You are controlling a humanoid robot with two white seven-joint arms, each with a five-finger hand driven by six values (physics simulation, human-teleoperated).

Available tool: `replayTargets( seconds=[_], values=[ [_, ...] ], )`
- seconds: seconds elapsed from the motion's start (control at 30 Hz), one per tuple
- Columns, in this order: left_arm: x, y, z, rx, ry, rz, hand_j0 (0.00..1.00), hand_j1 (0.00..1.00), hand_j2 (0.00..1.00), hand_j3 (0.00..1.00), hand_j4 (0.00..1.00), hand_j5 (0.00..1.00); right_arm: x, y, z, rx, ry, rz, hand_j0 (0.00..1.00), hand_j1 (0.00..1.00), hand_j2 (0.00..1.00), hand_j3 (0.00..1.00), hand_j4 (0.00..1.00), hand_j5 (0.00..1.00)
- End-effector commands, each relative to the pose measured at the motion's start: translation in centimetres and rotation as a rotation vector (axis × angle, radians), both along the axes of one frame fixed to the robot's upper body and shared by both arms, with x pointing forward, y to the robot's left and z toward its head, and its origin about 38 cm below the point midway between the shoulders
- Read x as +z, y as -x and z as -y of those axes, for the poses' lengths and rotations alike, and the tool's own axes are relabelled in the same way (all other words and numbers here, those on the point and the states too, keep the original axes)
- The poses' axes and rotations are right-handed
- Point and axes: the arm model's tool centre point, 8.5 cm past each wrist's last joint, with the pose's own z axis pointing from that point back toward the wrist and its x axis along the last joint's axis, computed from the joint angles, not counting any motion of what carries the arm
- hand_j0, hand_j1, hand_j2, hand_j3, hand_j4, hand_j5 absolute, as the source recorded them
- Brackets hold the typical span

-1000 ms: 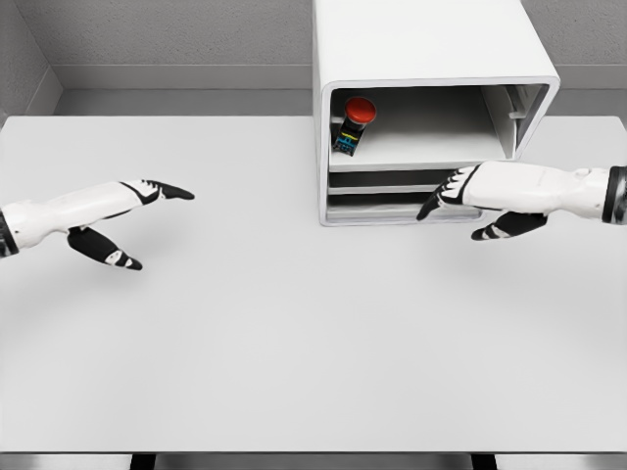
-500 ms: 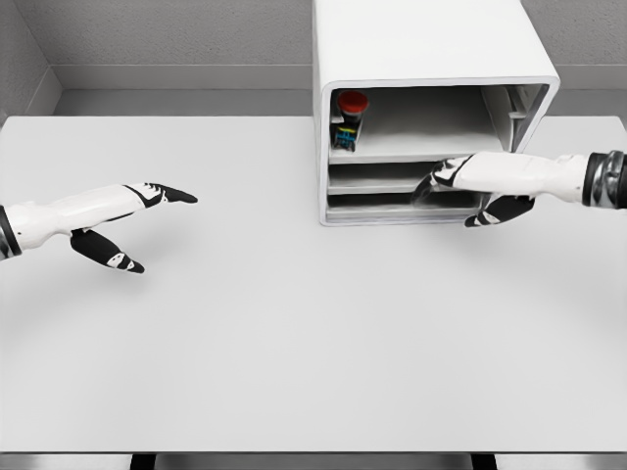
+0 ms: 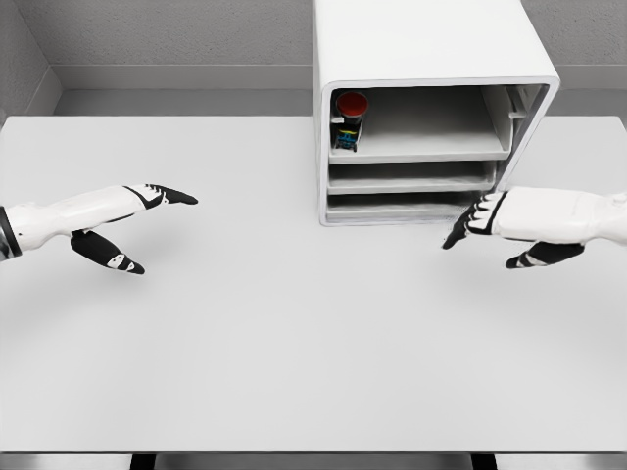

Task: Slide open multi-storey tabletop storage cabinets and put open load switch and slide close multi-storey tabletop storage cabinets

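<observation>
Load switch (image 3: pixel 349 119) with red cap, upright in the top compartment's left corner of the white storage cabinet (image 3: pixel 428 49) at the counter's (image 3: pixel 294 343) far edge. Two lower drawers pushed in. Right hand (image 3: pixel 509 217) low in front of the cabinet's lower right corner, apart from it, fingers extended, holding nothing. Left hand (image 3: pixel 113 220) over the counter's left side, fingers spread, empty.

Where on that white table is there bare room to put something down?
Roomiest is the table between the left robot hand and right robot hand, down to the near edge. It is tight right of the cabinet, and its top shelf's left corner holds the switch.
</observation>
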Motion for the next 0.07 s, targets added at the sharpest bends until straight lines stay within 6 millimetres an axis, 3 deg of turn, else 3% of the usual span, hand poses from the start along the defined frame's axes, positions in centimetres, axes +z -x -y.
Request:
replayTargets(
  seconds=[0.0,0.03],
  values=[
    [0.07,0.00,-0.01,0.002,0.004,-0.002,1.00,1.00,1.00,1.00,1.00,1.00,1.56,1.28,3.61,-0.076,0.063,0.011,0.99,0.99,0.99,0.99,0.99,0.99],
    [0.04,0.02,-0.01,-0.001,0.001,-0.005,1.00,1.00,1.00,1.00,1.00,1.00,1.57,1.59,4.35,-0.094,0.075,0.006,1.00,1.00,1.00,1.00,1.00,1.00]
  ],
)
